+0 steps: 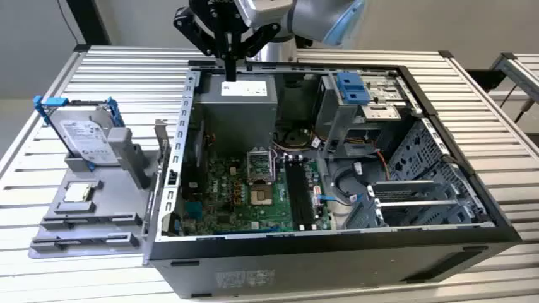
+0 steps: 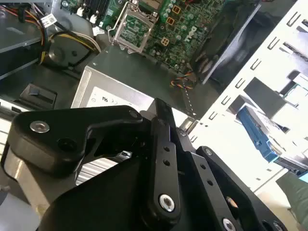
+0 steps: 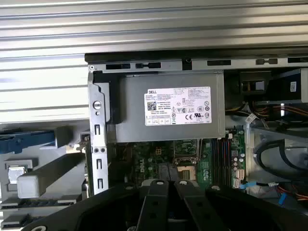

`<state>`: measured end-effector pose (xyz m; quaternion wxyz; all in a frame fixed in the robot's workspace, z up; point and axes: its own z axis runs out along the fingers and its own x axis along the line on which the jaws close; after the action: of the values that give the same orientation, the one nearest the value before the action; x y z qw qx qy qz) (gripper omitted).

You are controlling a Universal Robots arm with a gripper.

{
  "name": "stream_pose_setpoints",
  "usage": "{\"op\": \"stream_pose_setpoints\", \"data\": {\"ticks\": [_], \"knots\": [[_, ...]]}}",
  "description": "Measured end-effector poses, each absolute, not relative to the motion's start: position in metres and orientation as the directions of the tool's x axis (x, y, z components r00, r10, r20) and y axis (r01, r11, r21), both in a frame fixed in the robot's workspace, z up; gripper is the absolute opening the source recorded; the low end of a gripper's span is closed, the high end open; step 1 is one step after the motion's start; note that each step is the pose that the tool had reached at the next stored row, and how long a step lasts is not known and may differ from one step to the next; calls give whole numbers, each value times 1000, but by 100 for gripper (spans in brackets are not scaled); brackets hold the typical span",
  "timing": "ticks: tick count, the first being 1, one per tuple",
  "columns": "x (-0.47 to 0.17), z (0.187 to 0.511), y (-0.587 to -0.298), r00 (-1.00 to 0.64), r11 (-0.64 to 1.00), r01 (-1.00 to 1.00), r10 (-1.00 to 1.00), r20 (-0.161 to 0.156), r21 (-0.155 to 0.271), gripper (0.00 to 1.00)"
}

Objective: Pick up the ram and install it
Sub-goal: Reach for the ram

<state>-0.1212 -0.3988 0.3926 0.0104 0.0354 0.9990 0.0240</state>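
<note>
One slatted metal table (image 1: 126, 69) carries one open computer case (image 1: 337, 252). Just beside the case, on the exterior view's left, stands one grey tray (image 1: 52, 231) holding one hard drive (image 1: 84, 139). Inside the case, the ram (image 1: 296, 189) seems to be the dark strip in the motherboard slots, though I cannot be sure. Over the case's far end, the single arm points down, and its gripper (image 1: 229, 73) has its fingers pressed together.
</note>
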Motion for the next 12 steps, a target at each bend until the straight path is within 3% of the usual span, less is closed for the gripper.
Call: {"op": "stream_pose_setpoints", "data": {"ticks": [12], "knots": [[-121,393,-399,-997,996,70,71,-19,49,0]]}}
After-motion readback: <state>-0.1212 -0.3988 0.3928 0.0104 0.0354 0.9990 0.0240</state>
